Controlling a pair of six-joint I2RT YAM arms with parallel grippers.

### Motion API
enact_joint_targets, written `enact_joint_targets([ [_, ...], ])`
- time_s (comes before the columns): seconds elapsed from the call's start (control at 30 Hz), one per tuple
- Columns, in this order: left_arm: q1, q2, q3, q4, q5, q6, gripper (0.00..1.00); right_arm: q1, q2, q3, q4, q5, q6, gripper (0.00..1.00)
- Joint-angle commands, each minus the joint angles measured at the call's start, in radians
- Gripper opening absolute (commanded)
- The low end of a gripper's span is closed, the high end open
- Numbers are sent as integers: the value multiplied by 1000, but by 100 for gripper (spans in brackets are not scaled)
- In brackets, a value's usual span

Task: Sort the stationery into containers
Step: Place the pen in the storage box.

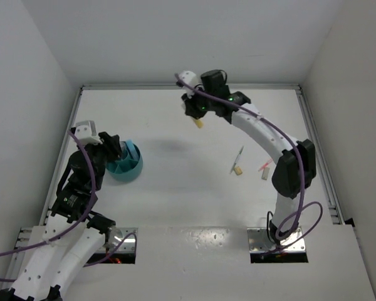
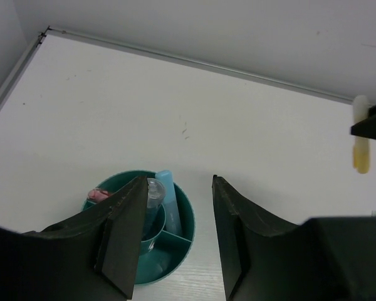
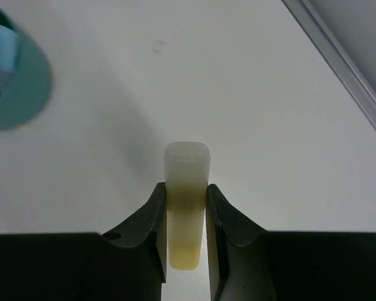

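Observation:
My right gripper (image 3: 187, 194) is shut on a short yellow marker (image 3: 187, 207) and holds it in the air over the far middle of the table (image 1: 199, 123); the marker also shows at the right edge of the left wrist view (image 2: 361, 143). The round teal holder (image 1: 126, 162) stands at the left. It holds a blue pen (image 2: 170, 199), a clear pen (image 2: 154, 195) in its central tube and something pink (image 2: 99, 195). My left gripper (image 2: 177, 235) is open and empty well above the holder. A thin clear pen (image 1: 239, 156), a yellow marker (image 1: 237, 170) and a pink pen (image 1: 264, 167) lie on the table right of centre.
White walls close the table on the left, far and right sides, with a metal rail (image 1: 313, 132) along the right edge and another rail (image 2: 194, 61) along the far edge. The holder shows at the top left of the right wrist view (image 3: 15, 81).

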Motion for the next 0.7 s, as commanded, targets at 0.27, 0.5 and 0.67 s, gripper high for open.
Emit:
enact_joint_targets([
  [0.27,8,-36,2,36,-79,18,51,202,220,96,468,-339,17,0],
  [0.5,8,-97,2,36,-117,18,50,202,348,46,1020,-664,396,0],
  [0.67,8,-126,-9,36,-137,18,48,213,420,140,1001,-730,428,0],
])
